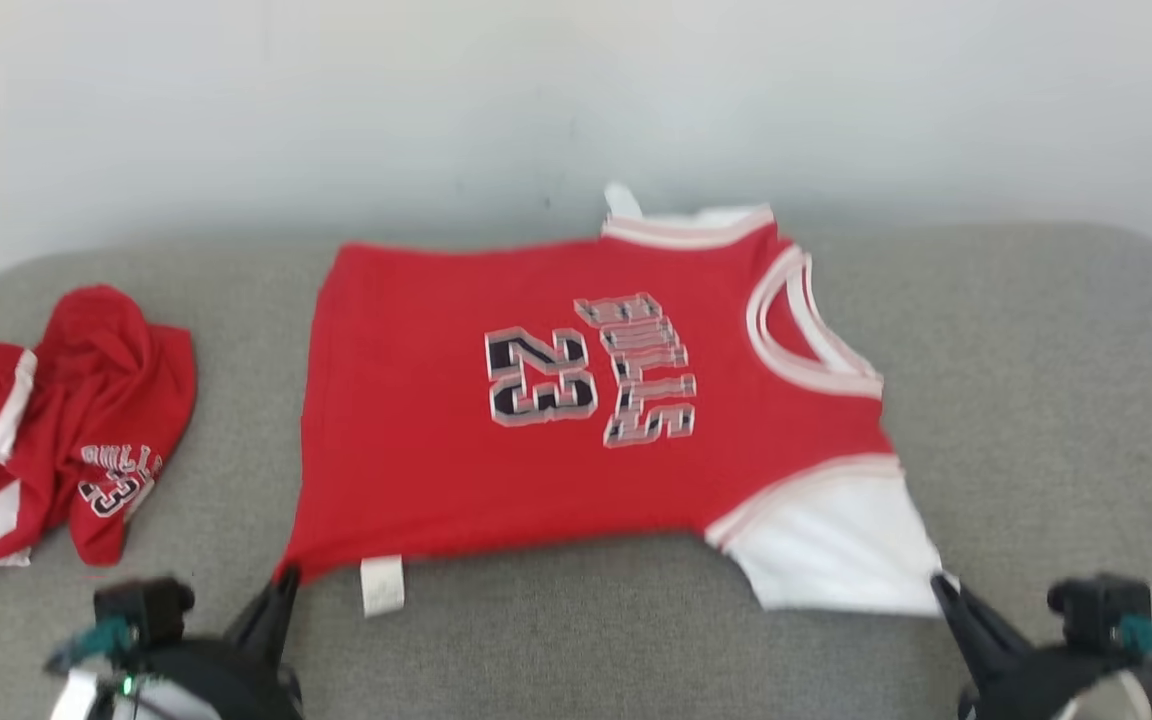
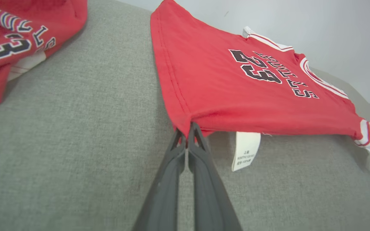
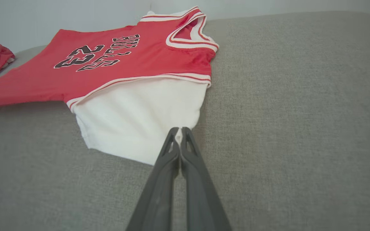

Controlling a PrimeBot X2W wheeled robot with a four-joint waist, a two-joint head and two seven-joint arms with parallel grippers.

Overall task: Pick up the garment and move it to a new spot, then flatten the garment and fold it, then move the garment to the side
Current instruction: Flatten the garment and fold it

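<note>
— Left gripper (image 1: 286, 580) right at the bottom of the head view, fingers pressed together on the near hem corner of the jersey (image 1: 556, 420). The left wrist view confirms it: red cloth pinched between the tips.

— And the right gripper (image 1: 939, 585) mirrors it at lower right, closed on the near corner of the white sleeve (image 1: 836, 540).

— So the near edge is strung between the two. A white care label (image 1: 382, 583) dangles from that edge, just beside the left fingers.

— Orientation?

— Long axis runs straight across, left to right. Hem edge at the robot's left, neckline (image 1: 806, 330) at its right. The lettering (image 1: 586, 375) lies sideways, "23" toward the hem, "BULLS" toward the collar.

— Looks?

— Bright red body, spread nearly flat, front face up. White trim with a thin red stripe rings the neck and armholes; plain white sleeves poke out beneath. The far sleeve peeks over the back edge.

— Surroundings?

— Centre of a grey upholstered surface (image 1: 1036, 400), coarse woven fabric, rounded far corners. Well off to the left, a crumpled red garment (image 1: 56, 430) with matching print. Behind it all, a plain pale wall (image 1: 576, 100).
</note>
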